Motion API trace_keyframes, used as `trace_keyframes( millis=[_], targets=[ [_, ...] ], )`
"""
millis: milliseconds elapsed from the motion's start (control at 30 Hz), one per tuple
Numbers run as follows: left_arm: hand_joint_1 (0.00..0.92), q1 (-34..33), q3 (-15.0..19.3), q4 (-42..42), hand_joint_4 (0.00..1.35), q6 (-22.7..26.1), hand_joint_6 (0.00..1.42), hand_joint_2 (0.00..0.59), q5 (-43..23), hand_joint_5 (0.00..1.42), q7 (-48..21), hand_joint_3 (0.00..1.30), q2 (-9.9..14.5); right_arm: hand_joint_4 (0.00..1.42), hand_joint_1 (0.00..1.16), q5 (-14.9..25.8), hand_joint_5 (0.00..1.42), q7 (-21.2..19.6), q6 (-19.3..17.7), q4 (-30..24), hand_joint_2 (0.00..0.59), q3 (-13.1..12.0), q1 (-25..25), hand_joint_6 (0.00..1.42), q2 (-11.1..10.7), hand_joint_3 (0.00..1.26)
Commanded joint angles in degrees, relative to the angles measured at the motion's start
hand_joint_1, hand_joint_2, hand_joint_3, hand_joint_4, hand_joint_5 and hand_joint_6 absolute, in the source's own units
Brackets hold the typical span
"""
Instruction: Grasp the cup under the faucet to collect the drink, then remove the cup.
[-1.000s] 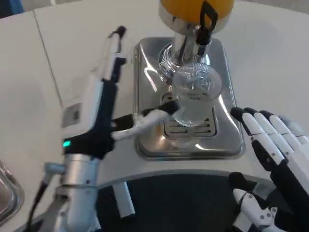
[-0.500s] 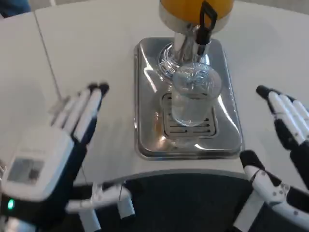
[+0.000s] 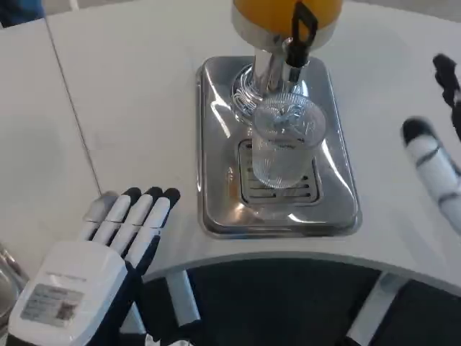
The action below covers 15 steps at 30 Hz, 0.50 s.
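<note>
We see the clear cup [image 3: 283,143] standing upright, mouth up, on the grille of the steel tray [image 3: 216,155] at the tabletop's [image 3: 130,94] near edge, under the black faucet [image 3: 299,36] of the orange dispenser [image 3: 270,11]. Nothing blocks it on either side. Our left hand [image 3: 108,252], fingers extended and empty, has pulled back to the near left edge since half a second ago; our right hand [image 3: 436,144] has drifted to the right edge, and we cannot tell its state.

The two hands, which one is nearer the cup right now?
Neither touches the cup. The left hand looks slightly nearer, by the table edge; the right hand is higher up, well above the cup and off to the right.
</note>
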Motion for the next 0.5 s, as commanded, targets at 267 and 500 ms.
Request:
trace_keyframes(
  millis=[267, 500],
  targets=[
    [0.000, 2.1, 1.3, -0.2, 0.00, -0.6, 0.00, 0.011, -0.5, 0.00, -0.2, 0.00, -0.7, 0.00, 0.00, 4.1, 0.00, -4.9, 3.6, 9.1, 0.550, 3.2, -12.3, 0.00, 0.0, 0.00],
    [0.000, 2.2, 1.4, 0.0, 0.00, -0.7, 0.00, 0.016, -0.8, 0.00, -0.3, 0.00, -1.0, 0.00, 0.00, 5.3, 0.00, -7.1, 3.9, 12.0, 0.570, 6.0, -16.4, 0.00, 0.1, 0.00]
  ],
)
